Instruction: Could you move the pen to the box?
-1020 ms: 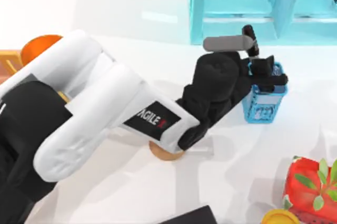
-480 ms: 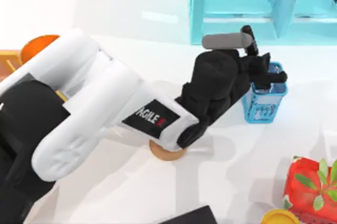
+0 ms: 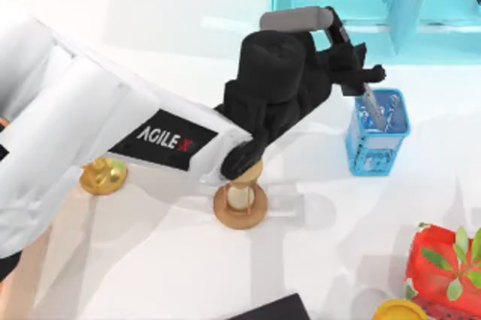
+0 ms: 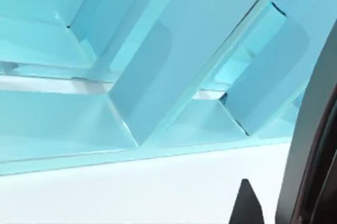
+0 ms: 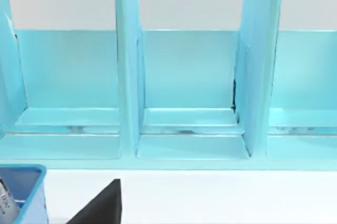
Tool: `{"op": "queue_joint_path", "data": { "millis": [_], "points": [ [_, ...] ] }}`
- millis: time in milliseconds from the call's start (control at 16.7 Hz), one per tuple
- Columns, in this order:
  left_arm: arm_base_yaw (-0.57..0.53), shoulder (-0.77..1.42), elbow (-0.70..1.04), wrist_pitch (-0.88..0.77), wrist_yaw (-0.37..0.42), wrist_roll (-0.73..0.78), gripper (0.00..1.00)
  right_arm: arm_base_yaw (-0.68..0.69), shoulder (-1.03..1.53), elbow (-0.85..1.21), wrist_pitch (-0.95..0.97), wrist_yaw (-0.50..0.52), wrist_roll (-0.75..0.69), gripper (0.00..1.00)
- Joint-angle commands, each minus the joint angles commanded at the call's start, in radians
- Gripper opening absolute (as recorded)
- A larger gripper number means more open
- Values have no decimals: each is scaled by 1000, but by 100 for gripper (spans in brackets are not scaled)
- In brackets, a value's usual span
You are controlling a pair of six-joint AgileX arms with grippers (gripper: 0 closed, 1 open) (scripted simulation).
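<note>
Since the earlier frame, the left gripper [image 3: 366,86] has risen and drawn back from the blue cup [image 3: 376,134], fingers clamped on the pen [image 3: 373,106], whose lower end remains inside the cup. Extraction is nearly complete; transport to the box follows.

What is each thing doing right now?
pen: tilted, held at its top, lower end in the blue mesh cup
left gripper: shut on the pen
blue mesh cup: upright
hourglass: standing
turquoise shelf unit: upright, compartments bare
</note>
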Motion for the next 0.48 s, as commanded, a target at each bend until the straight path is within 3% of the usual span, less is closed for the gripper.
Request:
{"op": "queue_joint_path", "data": {
  "millis": [480],
  "points": [
    [91,-202,-78,-110,88,16,0,0,0,0,0,0,0,100]
  ]
}}
